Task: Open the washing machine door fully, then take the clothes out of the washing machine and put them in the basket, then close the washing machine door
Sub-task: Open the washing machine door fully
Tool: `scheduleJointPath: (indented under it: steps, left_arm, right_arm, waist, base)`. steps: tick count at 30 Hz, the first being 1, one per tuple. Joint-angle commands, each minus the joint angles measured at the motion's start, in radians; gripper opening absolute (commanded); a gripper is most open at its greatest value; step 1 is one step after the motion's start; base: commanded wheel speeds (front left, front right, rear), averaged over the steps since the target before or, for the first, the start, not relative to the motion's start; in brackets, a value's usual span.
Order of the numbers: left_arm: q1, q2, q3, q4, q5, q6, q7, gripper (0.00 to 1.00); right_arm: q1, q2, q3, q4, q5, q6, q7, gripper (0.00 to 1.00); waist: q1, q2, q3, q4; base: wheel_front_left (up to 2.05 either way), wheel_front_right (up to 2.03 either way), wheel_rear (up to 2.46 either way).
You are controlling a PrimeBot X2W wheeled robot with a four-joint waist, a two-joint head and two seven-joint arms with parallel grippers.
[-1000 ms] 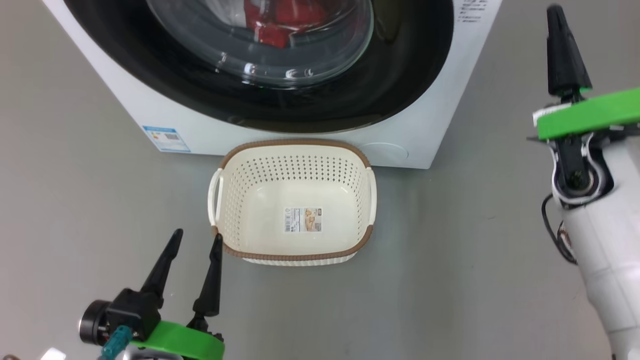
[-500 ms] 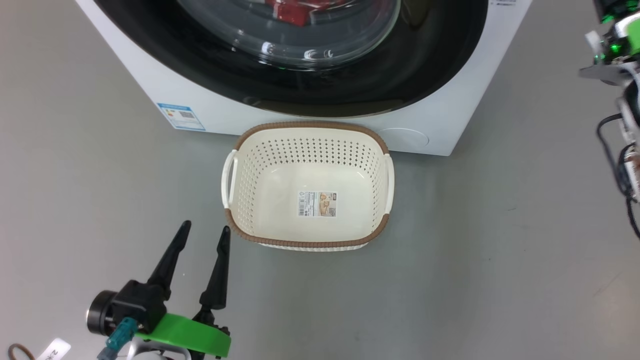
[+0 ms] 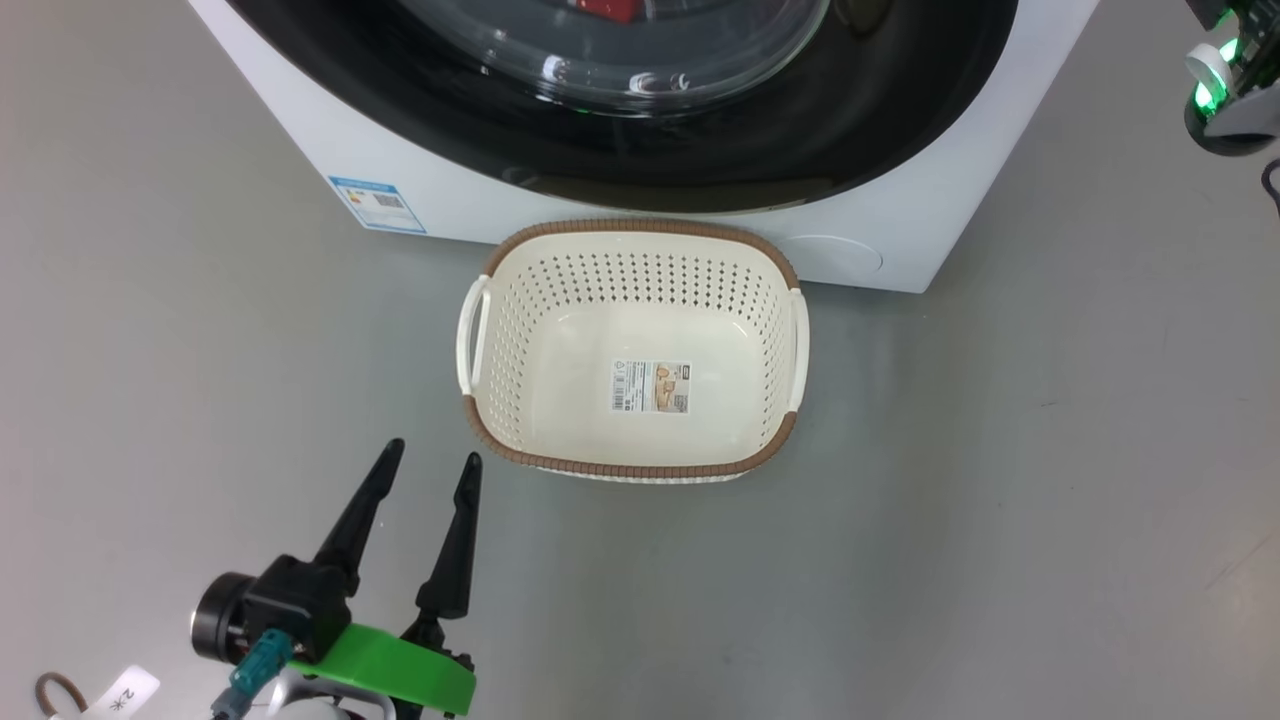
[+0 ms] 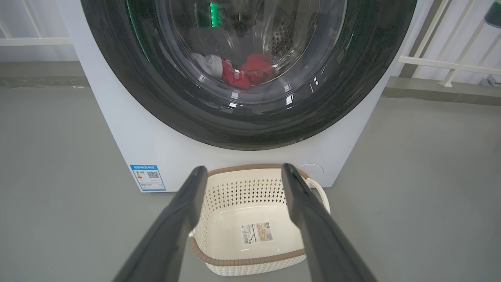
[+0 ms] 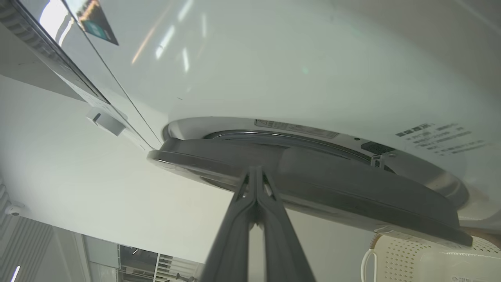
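The left end effector (image 3: 430,462) is spread wide with nothing between its two dark fingers, touching nothing. It is held high above the grey floor (image 3: 1000,500) at the lower left of the head view, fingers pointing up and slightly right towards the near left corner of the basket (image 3: 640,226), but well above it. The right end effector (image 5: 255,172) has its fingers pressed together with nothing between them; in the right wrist view the tips sit at the edge of the washing machine door (image 5: 352,184), though contact cannot be told. The right arm (image 3: 1228,100) reaches up at the head view's upper right. The basket stands on the floor just in front of the washing machine (image 3: 430,200). The red and white clothes (image 4: 250,72) lie in the drum behind the door's glass.
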Motion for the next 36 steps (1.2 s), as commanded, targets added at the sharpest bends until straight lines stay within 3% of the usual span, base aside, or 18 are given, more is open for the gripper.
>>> scheduleJointPath:
  steps: [1,20,36]
  left_arm:
    - [-0.031,0.021,0.026,-0.021,-0.009,-0.003,-0.012,1.00]
    - [-0.081,0.011,0.007,-0.037,-0.027,-0.003,-0.012,1.00]
    - [-0.095,-0.004,0.016,-0.035,-0.031,-0.003,-0.012,1.00]
  right_arm:
    - [-0.032,0.014,0.006,-0.002,0.013,0.002,0.019,0.00]
    - [-0.208,0.043,0.052,0.115,-0.033,0.002,0.091,0.00]
    - [-0.203,0.054,0.092,0.109,-0.095,0.002,0.092,0.00]
  waist:
    - [0.0000,-0.0001,0.013,0.004]
    - [0.0000,-0.0001,0.100,0.037]
    - [0.0000,-0.0001,0.104,0.060]
  base:
    - [0.00,0.00,0.00]
    - [0.00,0.00,0.00]
    - [0.00,0.00,0.00]
